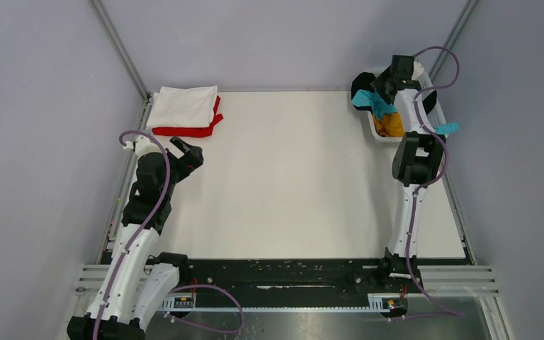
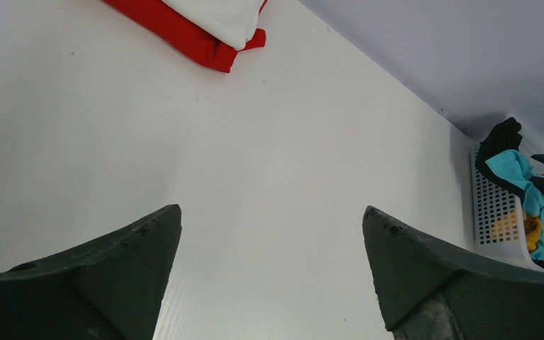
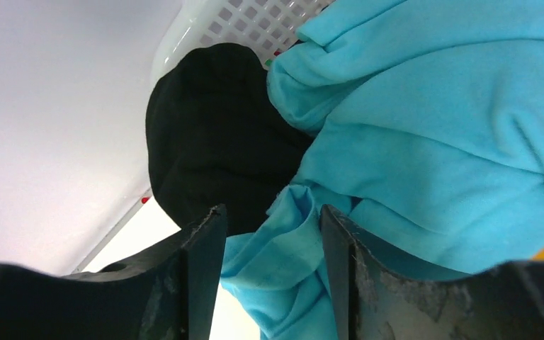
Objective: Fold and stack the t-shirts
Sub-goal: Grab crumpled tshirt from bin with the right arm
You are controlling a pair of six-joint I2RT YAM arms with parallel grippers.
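The right fingers (image 3: pixel 202 269) stand partly closed on either side of a fold of the turquoise t-shirt (image 3: pixel 425 142). The cloth fills the gap between them, though whether it is pinched tight cannot be told. The shirt lies bunched in the white mesh basket (image 3: pixel 255 21) at the far right corner of the tabletop (image 1: pixel 290 177). It lies against the black t-shirt (image 3: pixel 212 134), which hangs over the basket's rim, and the mustard-yellow t-shirt (image 1: pixel 391 126) shows beneath it. The left fingers (image 2: pixel 120 269) are spread wide with nothing between them, over bare tabletop near the left edge. Just beyond them, in the far left corner, the folded white t-shirt (image 1: pixel 183 106) rests on the red t-shirt (image 1: pixel 184 131).
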